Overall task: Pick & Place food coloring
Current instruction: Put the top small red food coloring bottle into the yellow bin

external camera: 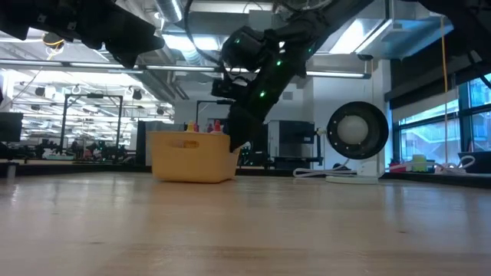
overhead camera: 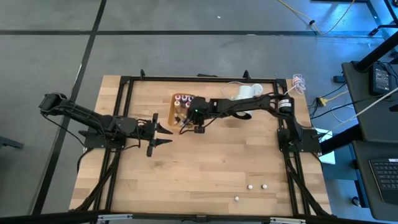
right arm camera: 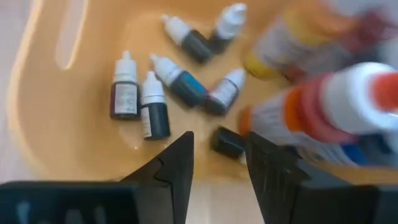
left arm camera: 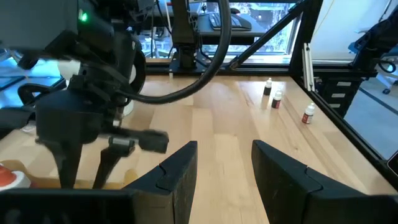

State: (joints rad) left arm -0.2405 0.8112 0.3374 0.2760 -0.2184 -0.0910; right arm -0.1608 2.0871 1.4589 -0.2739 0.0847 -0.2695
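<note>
A: Right gripper (right arm camera: 217, 163)?
B: Fingers apart, empty, over the orange tray (overhead camera: 175, 112), where small food coloring bottles (right arm camera: 155, 102) lie loose.
A: Others?
B: 3 bottles (overhead camera: 250, 186) stand near the table's front-right edge.
A: Left gripper (overhead camera: 163, 135)?
B: Spread, beside the tray.

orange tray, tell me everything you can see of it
The orange tray is a small rectangular plastic bin with upright walls and a slot handle in one wall. It sits flat on the wooden table, toward the far edge. Small white-capped food coloring bottles lie loose on its floor, with larger bottles beside them. The right gripper hangs open over its rim.
</note>
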